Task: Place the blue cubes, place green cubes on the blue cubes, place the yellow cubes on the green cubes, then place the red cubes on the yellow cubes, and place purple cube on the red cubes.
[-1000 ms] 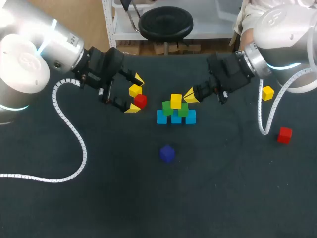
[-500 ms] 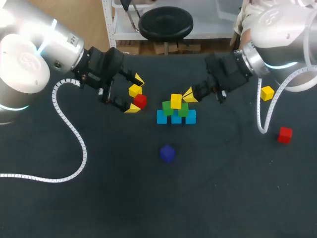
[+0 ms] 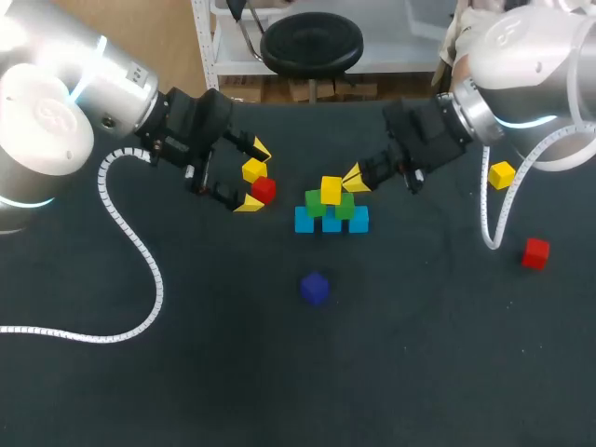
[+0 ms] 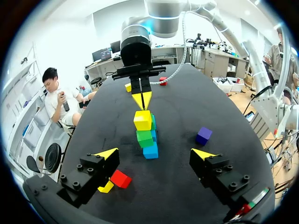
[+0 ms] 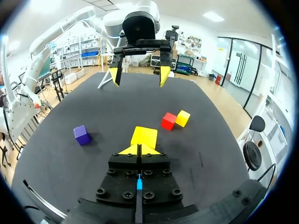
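Looking down in the head view, a dark table [image 3: 419,372] holds a small pyramid [image 3: 345,209] at its middle. Three blue cubes [image 3: 331,223] sit in a row, with two green cubes [image 3: 316,203] on them. One top yellow cube [image 3: 331,190] rests on the greens. The right gripper [image 3: 356,179] has its fingers pressed together with nothing between them, tips just beside the top yellow cube. The left gripper [image 3: 253,177], left of the pyramid, has its fingers spread wide. A near yellow cube [image 3: 253,170] and a near red cube [image 3: 264,189] touch each other in the gap. A purple cube [image 3: 315,287] lies alone on the robot's side of the pyramid. A far yellow cube [image 3: 503,174] and a far red cube [image 3: 535,252] lie well apart at the right.

From the left wrist, the left gripper [image 4: 155,154] frames the pyramid [image 4: 145,137] end-on, with the right gripper [image 4: 142,99] just behind its top. The near red cube [image 4: 121,178] lies beside one finger, and the purple cube [image 4: 203,136] lies ahead of the other.

From the right wrist, the right gripper [image 5: 139,150] points at the top yellow cube [image 5: 144,136] directly ahead. Contact cannot be told. Beyond lie the near red cube [image 5: 168,121] and the near yellow cube [image 5: 182,118].
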Controlling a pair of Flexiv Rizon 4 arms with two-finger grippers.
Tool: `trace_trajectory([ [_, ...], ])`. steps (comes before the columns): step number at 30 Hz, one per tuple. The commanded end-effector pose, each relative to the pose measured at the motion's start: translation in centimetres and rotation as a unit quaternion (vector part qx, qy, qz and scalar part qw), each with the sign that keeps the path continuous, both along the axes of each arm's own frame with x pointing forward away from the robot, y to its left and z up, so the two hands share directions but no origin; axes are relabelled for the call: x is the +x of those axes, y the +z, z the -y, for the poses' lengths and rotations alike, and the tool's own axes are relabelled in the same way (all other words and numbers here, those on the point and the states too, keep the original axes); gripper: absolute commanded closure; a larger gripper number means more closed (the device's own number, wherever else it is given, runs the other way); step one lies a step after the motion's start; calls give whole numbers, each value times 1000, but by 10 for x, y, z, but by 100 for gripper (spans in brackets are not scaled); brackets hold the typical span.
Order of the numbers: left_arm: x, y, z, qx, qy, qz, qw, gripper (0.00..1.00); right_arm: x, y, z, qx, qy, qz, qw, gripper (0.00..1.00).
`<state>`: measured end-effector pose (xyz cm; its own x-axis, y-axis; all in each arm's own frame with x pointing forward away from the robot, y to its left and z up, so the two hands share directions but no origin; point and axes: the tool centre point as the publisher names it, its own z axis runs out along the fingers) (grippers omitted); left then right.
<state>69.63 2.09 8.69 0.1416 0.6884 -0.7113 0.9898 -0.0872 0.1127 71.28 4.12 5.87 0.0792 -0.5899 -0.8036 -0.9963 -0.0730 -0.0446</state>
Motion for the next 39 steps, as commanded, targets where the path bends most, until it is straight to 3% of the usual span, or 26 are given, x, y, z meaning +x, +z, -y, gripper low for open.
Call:
trace_trajectory([
  [1, 2, 0, 1, 3, -1, -2, 1000, 0, 0, 0, 0, 0, 0, 0, 1000, 100],
  [39, 2, 0, 1, 3, -1, -2, 1000, 0, 3, -5, 1, -12, -1, 2, 1000, 100],
])
